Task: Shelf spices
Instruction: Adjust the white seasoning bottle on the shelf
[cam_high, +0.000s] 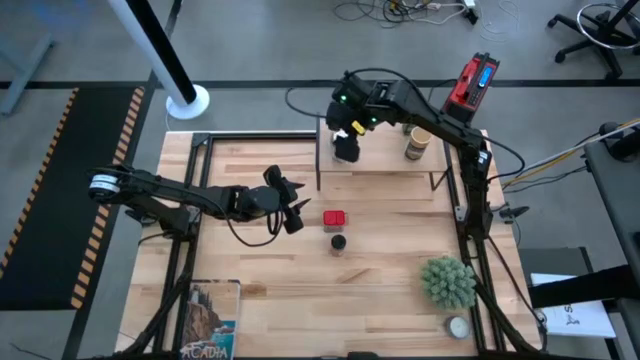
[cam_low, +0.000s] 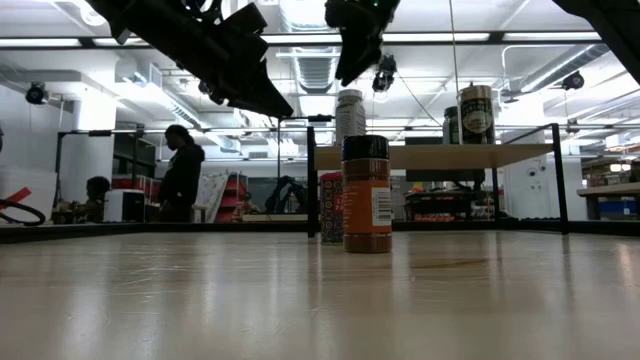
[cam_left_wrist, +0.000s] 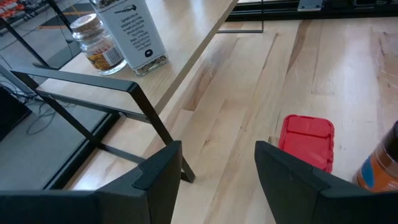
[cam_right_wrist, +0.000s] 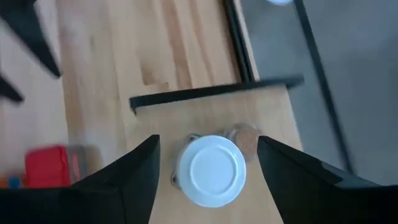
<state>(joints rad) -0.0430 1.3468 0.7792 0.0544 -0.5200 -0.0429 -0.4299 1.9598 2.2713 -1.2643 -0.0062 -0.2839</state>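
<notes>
High view: right gripper (cam_high: 346, 140) hides the white-lidded jar (cam_right_wrist: 210, 170) on the shelf (cam_high: 385, 160).

A robotics lab or workshop is indicated. The wooden table (cam_high: 400, 240) is framed by black metal rails on a grey floor, where loose cables (cam_high: 400, 10) and an office chair (cam_high: 600, 30) are seen. Ceiling strip lights, exposed ducts (cam_low: 315, 70), shelving and 1 standing person (cam_low: 182, 175) are visible beyond.
</notes>
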